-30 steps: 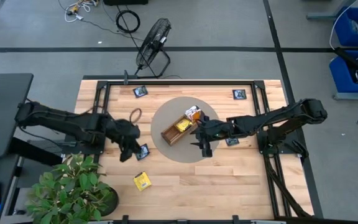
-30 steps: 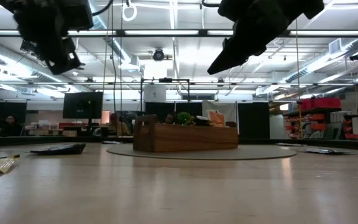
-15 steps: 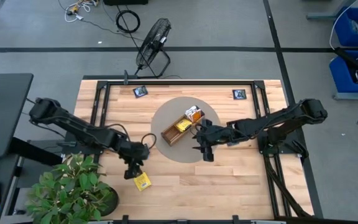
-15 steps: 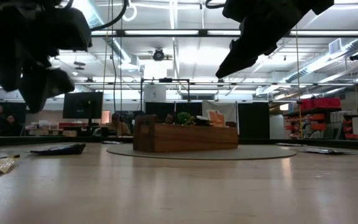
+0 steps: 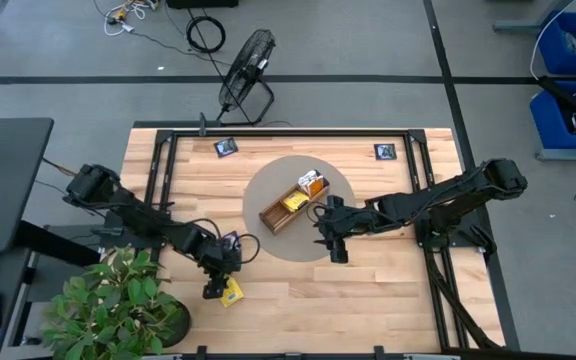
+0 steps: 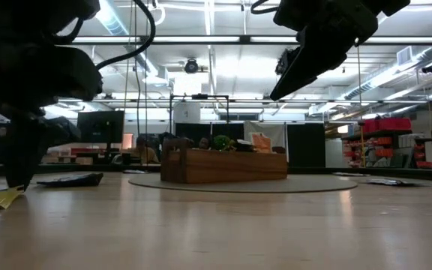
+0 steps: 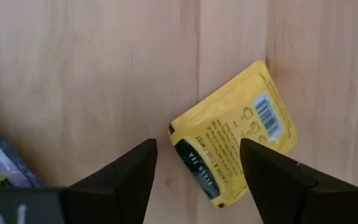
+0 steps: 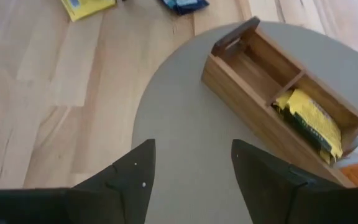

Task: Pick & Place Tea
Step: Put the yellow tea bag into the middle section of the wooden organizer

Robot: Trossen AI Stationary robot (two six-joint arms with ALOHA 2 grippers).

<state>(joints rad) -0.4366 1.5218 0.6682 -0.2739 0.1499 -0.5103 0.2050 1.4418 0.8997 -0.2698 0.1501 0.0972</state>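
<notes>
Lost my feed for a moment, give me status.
Left gripper open, straddling yellow tea packet on table. Right gripper open, empty, above grey mat near wooden tray. Nothing blocking.

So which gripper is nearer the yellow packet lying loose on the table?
Left. The left gripper hangs right over the yellow packet, fingers open on either side of its end. The right gripper hovers by the tray, well off from it.

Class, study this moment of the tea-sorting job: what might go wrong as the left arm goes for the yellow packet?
1. The yellow tea packet lies flat on the wooden table; the open left gripper may slide it instead of lifting it.
2. A dark navy packet lies close by and may get nudged.
</notes>
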